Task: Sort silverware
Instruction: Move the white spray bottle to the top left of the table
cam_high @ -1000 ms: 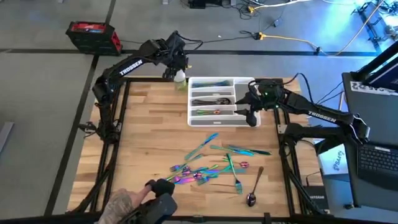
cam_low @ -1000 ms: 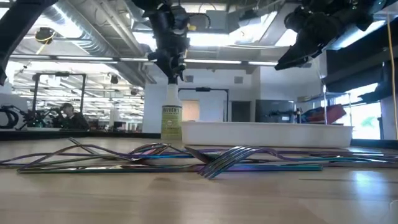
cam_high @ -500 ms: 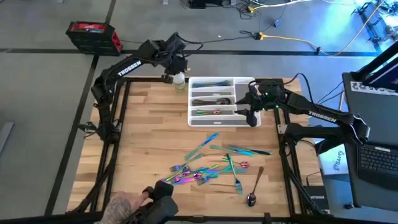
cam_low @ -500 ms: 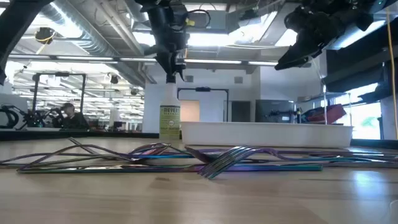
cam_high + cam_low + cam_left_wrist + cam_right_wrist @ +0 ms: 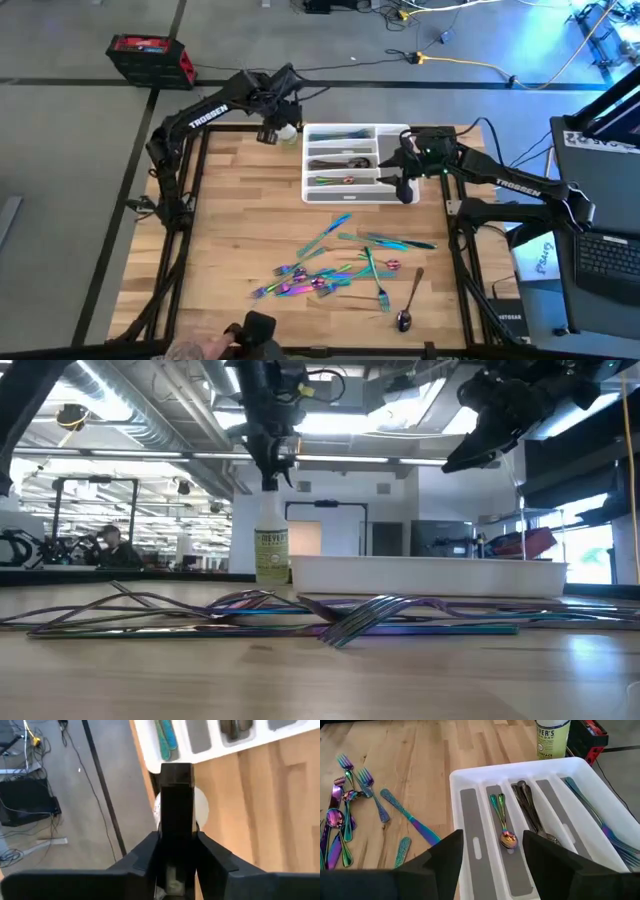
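The silverware [image 5: 340, 270] lies in a loose rainbow-coloured heap on the wooden table's near half, with a darker spoon [image 5: 408, 300] at its right. More pieces lie in the white tray [image 5: 308, 190] at the far side. My left gripper [image 5: 275, 130] is shut over the top of the spray bottle [image 5: 271, 555], just left of the tray. My right gripper [image 5: 494, 865] hangs open above the tray's right end, with nothing between its fingers. My left gripper comes at the spray bottle from above, pointing down, shut at the bottle's top [image 5: 269, 500]. The shut fingers [image 5: 176, 795] cover the place of contact; only the bottle's white shoulder [image 5: 201, 807] shows beside them. The bottle stands upright with its base at table level.
The tray [image 5: 470, 775] holds spoons [image 5: 504, 822] and forks in separate compartments. A person's hand with a dark object [image 5: 250, 335] shows at the table's near edge. Bare wood lies between the tray and the heap. A red box [image 5: 150, 58] sits on the floor beyond the table.
My left gripper has shifted a little toward the table's left edge with the spray bottle, which stays upright. The person's hand at the near edge has drawn back.
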